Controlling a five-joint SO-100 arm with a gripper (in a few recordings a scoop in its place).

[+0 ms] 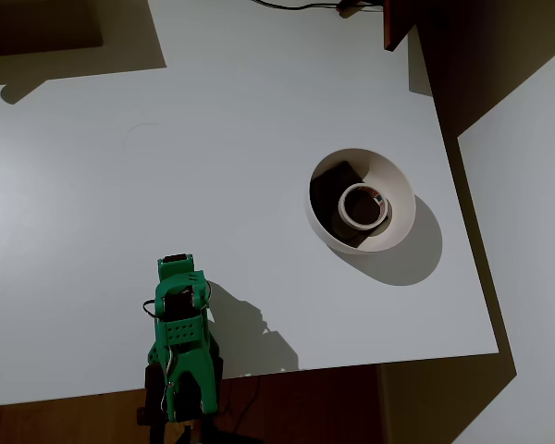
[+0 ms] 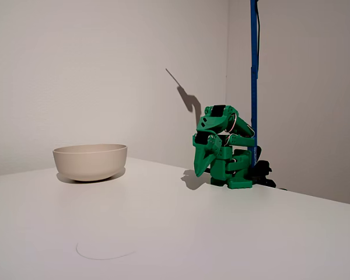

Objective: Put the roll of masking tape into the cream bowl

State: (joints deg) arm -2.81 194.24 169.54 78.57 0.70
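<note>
Green gripper (image 1: 174, 277), jaws shut, well apart from roll of masking tape (image 1: 363, 205) inside cream bowl (image 1: 398, 180).

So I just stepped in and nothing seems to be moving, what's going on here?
Nothing is being handled right now. The green arm sits folded at the table's edge, its claw tucked down, shut and holding nothing. The roll of masking tape already lies inside the cream bowl, next to a dark brown block. The task looks finished.

Cream bowl (image 1: 400, 190), off-white roll of masking tape (image 1: 362, 205), dark brown block (image 1: 331, 185), green arm (image 2: 221, 146), white table (image 1: 166, 185), blue pole (image 2: 254, 58)
</note>
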